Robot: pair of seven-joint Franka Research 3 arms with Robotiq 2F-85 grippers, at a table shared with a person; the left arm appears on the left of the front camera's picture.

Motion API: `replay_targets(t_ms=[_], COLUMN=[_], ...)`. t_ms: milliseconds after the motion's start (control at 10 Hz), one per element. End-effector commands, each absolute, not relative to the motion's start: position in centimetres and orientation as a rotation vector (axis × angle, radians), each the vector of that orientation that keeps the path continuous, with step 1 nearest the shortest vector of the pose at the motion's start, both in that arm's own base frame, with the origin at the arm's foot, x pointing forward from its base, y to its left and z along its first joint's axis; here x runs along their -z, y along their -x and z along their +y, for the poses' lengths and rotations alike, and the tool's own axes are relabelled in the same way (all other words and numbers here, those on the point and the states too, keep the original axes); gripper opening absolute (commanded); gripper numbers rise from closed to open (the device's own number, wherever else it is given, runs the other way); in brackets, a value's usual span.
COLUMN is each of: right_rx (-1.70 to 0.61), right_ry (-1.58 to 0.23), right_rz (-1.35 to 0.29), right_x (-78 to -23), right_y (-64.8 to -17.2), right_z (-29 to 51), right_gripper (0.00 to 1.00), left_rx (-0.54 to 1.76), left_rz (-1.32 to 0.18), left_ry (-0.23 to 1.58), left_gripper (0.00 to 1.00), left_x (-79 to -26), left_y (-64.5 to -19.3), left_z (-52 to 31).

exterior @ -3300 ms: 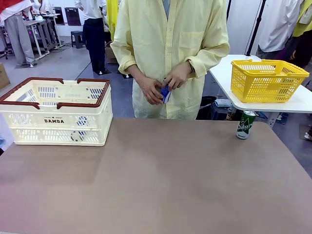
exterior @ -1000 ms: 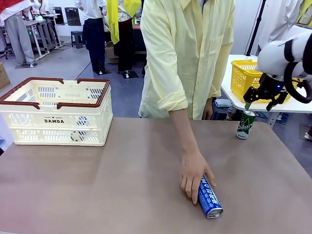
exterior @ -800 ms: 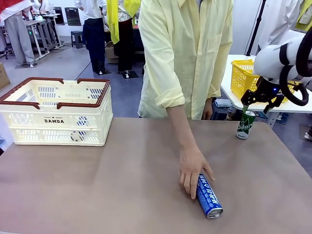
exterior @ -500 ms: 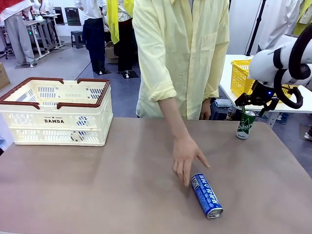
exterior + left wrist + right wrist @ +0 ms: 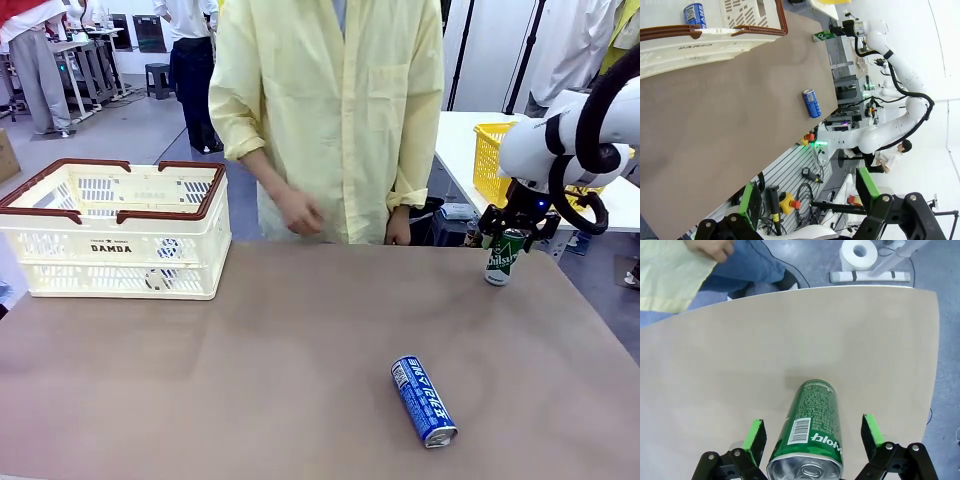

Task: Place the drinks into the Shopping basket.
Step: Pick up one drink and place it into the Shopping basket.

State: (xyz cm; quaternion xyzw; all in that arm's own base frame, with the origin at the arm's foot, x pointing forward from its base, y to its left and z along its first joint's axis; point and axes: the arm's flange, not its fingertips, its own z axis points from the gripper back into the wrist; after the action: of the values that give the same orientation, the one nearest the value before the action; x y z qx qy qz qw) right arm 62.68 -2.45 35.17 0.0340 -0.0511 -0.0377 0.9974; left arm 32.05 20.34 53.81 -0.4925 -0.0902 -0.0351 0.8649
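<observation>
A green drink can [image 5: 503, 257] stands upright near the table's far right edge. My right gripper [image 5: 511, 226] hangs just over its top. In the right wrist view the green can [image 5: 812, 425] rises between the two green pads [image 5: 756, 435], which stand apart from it, so my right gripper [image 5: 813, 434] is open. A blue can [image 5: 424, 400] lies on its side at the front middle. The cream Shopping basket [image 5: 112, 245] sits at the far left. The left wrist view shows the basket [image 5: 715, 40] with a blue can [image 5: 693, 11] inside, and my left gripper [image 5: 809, 195] open in the air.
A person in a pale yellow shirt [image 5: 335, 110] stands at the far edge, hands drawn back near the waist. A yellow mesh basket [image 5: 492, 160] rests on a white side table behind my right arm. Bare brown table [image 5: 250, 370] lies between the basket and the cans.
The person's hand has let go of the blue can, left it lying on the table and pulled back. My right gripper has come down and leftward over the green can.
</observation>
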Motion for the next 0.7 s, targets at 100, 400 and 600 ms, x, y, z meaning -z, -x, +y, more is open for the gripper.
replay_targets(t_ms=[100,400,600], right_rx=[0.087,0.087,0.082], right_ry=[-0.057,-0.061,-0.06], right_rz=[-0.082,-0.074,-0.077], right_x=[-35.06,-35.28,-35.27], right_y=[-63.42,-63.41,-63.38], right_z=[-1.85,-1.66,-1.6], right_gripper=[1.0,0.0,0.0], left_rx=[0.064,0.064,0.064], left_rz=[-0.182,-0.182,-0.182], left_ry=[1.02,1.02,1.02], left_gripper=[1.0,1.0,1.0], left_x=[-53.88,-53.88,-53.88], left_y=[-31.87,-31.87,-31.87], left_z=[20.27,20.27,20.27])
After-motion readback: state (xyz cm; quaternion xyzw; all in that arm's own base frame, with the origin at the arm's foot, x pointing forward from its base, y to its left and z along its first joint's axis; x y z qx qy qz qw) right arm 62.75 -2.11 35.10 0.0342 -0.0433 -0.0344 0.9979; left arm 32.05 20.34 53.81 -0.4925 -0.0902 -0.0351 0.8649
